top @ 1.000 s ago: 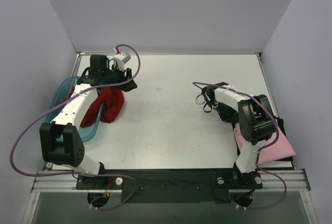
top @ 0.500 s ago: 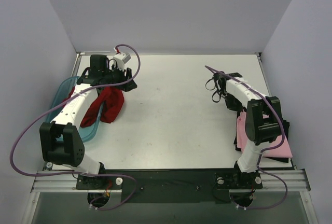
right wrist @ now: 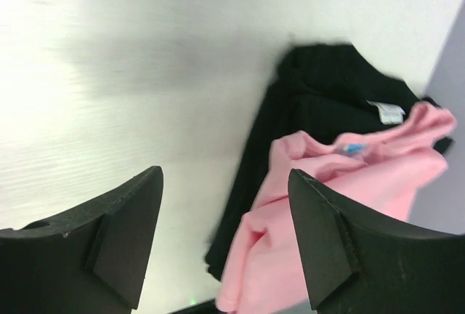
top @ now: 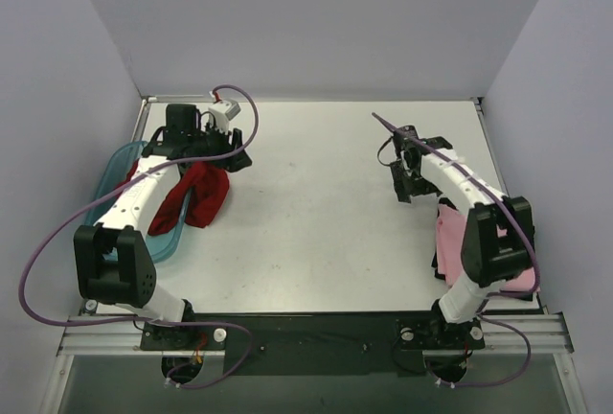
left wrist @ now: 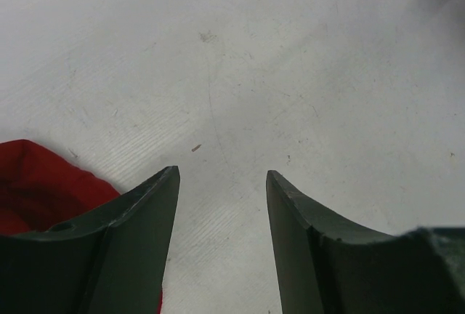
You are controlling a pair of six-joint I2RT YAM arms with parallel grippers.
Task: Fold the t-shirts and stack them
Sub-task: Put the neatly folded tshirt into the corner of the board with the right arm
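A dark red t-shirt (top: 196,194) hangs crumpled over the bin's rim onto the table, and its edge shows in the left wrist view (left wrist: 43,187). My left gripper (top: 233,157) (left wrist: 221,176) stands open just beyond it, with bare table between the fingers. A light pink t-shirt (top: 450,230) (right wrist: 378,158) lies on a black t-shirt (top: 439,265) (right wrist: 320,89) at the near right. My right gripper (top: 406,186) (right wrist: 225,176) hovers open a little way from this pile and holds nothing.
A translucent teal bin (top: 113,198) sits at the left edge under the left arm. Purple cables loop off both arms. Grey walls close in the white table (top: 316,194) at the back and on both sides.
My right gripper has gone from shut to open while its arm swung right and back. More of the pink t-shirt is now hidden under the arm. The left arm has not moved.
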